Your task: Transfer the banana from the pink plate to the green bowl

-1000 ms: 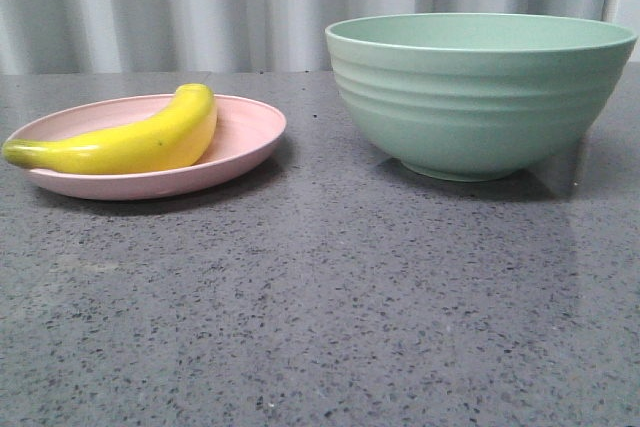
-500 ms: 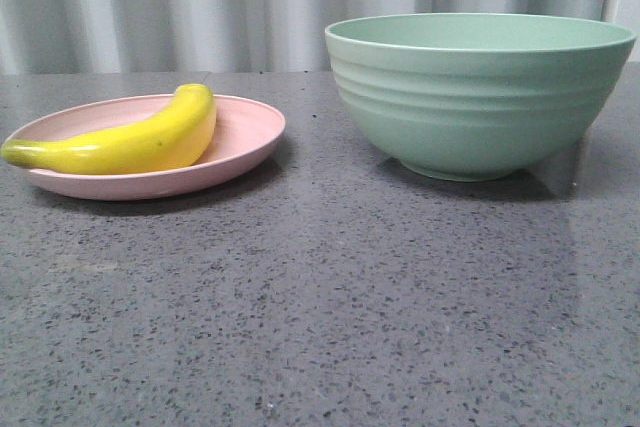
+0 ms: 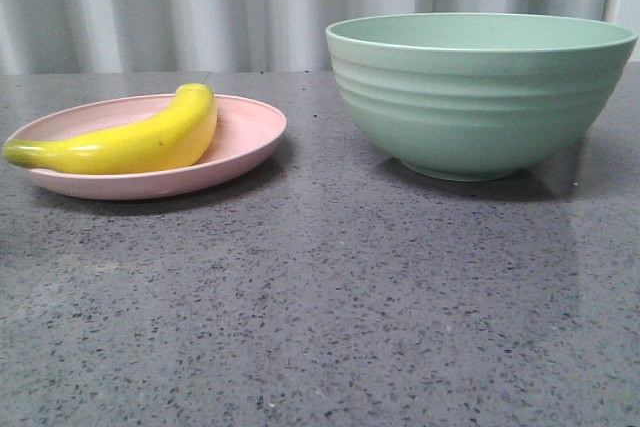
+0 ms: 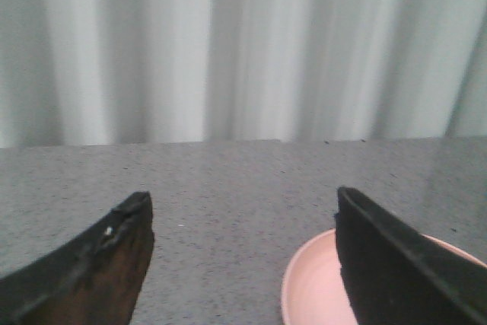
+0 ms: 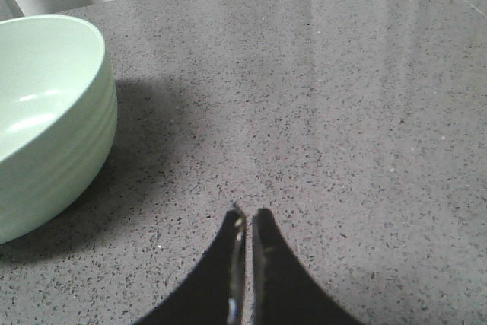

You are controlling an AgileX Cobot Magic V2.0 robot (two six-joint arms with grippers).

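One banana [image 3: 130, 139] lies on its side in the pink plate [image 3: 245, 137], and we see it only in the front view: its greenish tip reaches out over the plate's left rim, while its rounded end sits near the plate's middle. The plate rests on the speckled grey bench [image 3: 320, 307] at the left. Well apart from it, to the right, stands the green bowl [image 3: 480, 97], upright and much taller than the plate, with nothing visible above its rim from this low angle.

Neither arm appears in the front view; we learn of them from the wrist cameras alone. Our left gripper [image 4: 243, 211] has its fingers [image 4: 380, 256] spread wide apart, holding nothing, and between them we see bare bench and a slice of the pink plate's rim [image 4: 304, 294] just beside one finger; the banana does not show there. Our right gripper [image 5: 245, 222] has its fingers pressed together with only a thin seam between them, above the bench, with the bowl's ridged wall [image 5: 68, 150] nearby at the edge of that view. A pale pleated curtain [image 3: 200, 7] hangs behind the bench.
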